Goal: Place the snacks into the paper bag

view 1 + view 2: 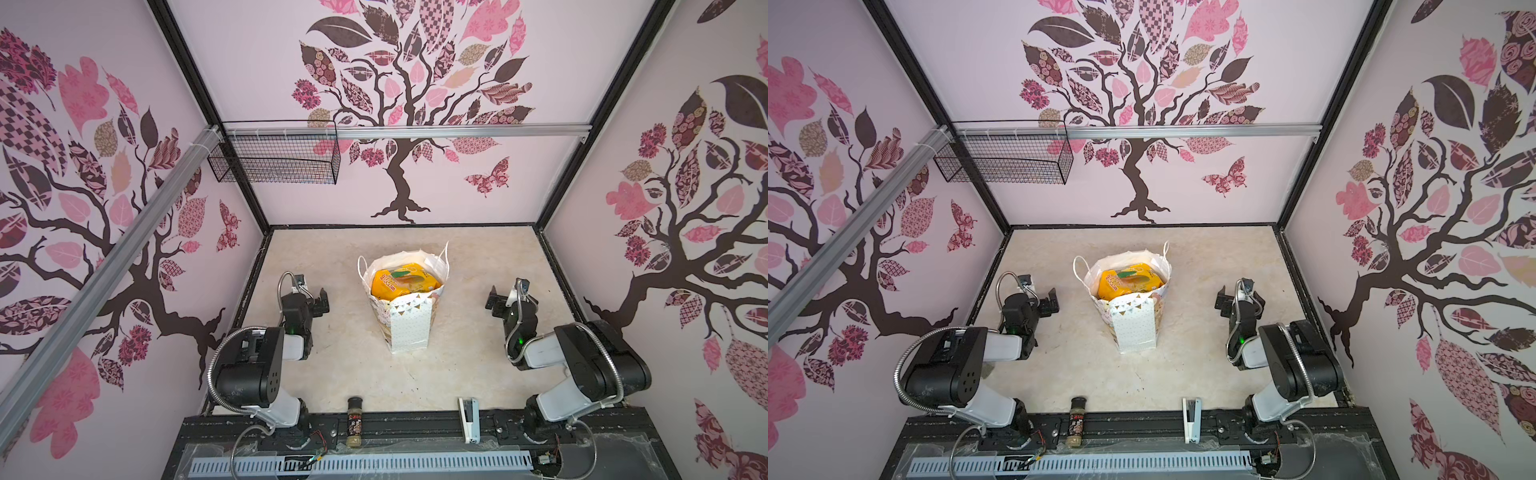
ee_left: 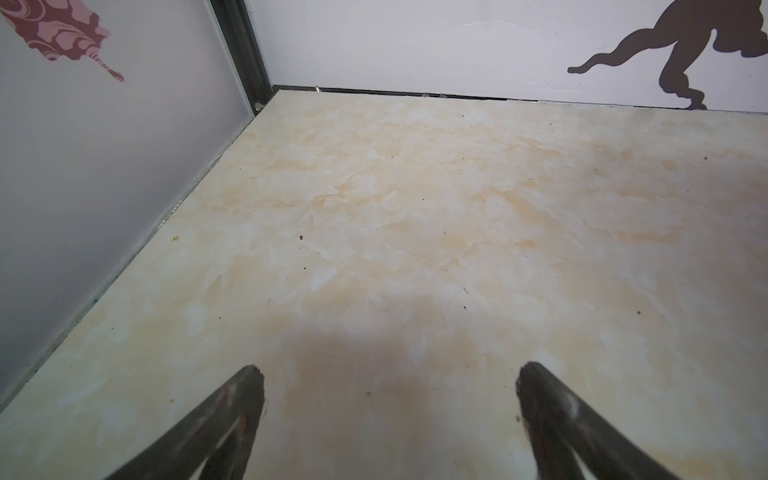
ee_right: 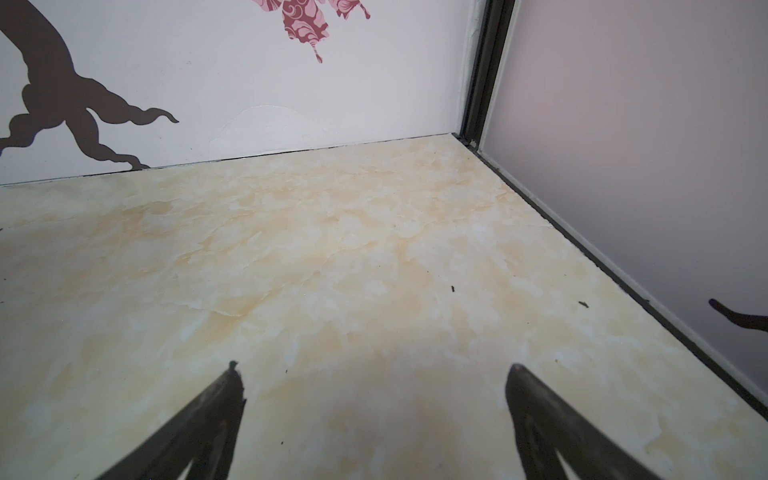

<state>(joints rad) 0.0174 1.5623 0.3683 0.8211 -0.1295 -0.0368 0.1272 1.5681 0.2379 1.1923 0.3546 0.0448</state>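
In both top views the paper bag (image 1: 409, 328) is seen standing upright in the middle of the tabletop (image 1: 353, 374). The snacks (image 1: 405, 284) are inside it, with yellow on top. No packet is seen outside the bag. The left end effector (image 1: 321, 301) and the right end effector (image 1: 496, 303) are held at either side, well apart from the bag.

In the left wrist view the left end effector (image 2: 390, 369) is spread wide, with only bare tabletop between its jaws.

In the right wrist view the right end effector (image 3: 374, 366) is spread wide and empty too.

The job looks done. To finish well, the bag should not be bumped, and both arms should be kept clear of it.
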